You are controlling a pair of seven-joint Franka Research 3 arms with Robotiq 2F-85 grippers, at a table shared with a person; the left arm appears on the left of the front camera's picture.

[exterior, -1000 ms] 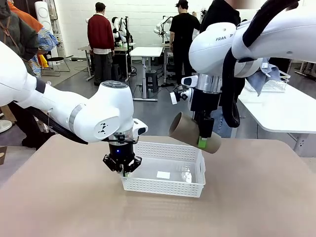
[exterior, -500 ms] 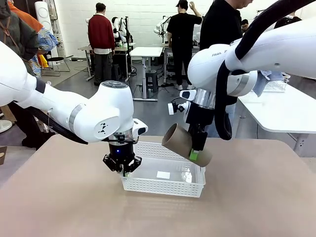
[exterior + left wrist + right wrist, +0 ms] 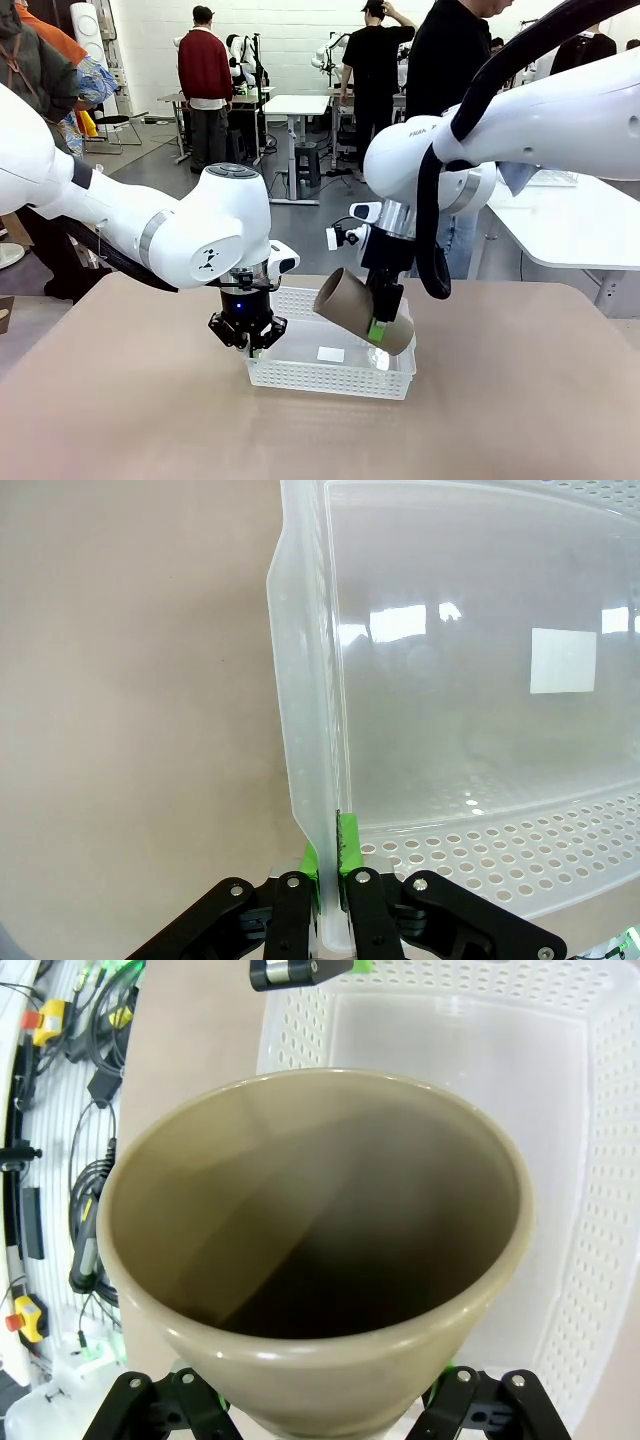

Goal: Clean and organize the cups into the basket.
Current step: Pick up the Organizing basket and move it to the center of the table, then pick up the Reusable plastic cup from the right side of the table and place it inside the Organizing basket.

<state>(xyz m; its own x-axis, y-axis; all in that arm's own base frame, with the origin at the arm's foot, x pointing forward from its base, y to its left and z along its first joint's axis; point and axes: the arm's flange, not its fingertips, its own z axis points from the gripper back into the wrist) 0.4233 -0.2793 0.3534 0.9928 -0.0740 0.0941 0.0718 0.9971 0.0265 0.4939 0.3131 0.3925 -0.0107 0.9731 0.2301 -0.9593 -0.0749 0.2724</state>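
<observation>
Over the last second my right gripper [image 3: 378, 328] had swung down and toward picture left, bringing the tan cup [image 3: 348, 306] from above the far right corner of the basket [image 3: 330, 378] to just over its inside, at frame centre. It clasped the tilted cup across its body, mouth facing left. My left gripper [image 3: 247, 334] pinched the basket's left wall, fully closed on it. I judged no cup stowed yet: the glossy floor held only a white label [image 3: 330, 354]. The cup was matte, smooth and tapered, the basket's white plastic sides perforated.
</observation>
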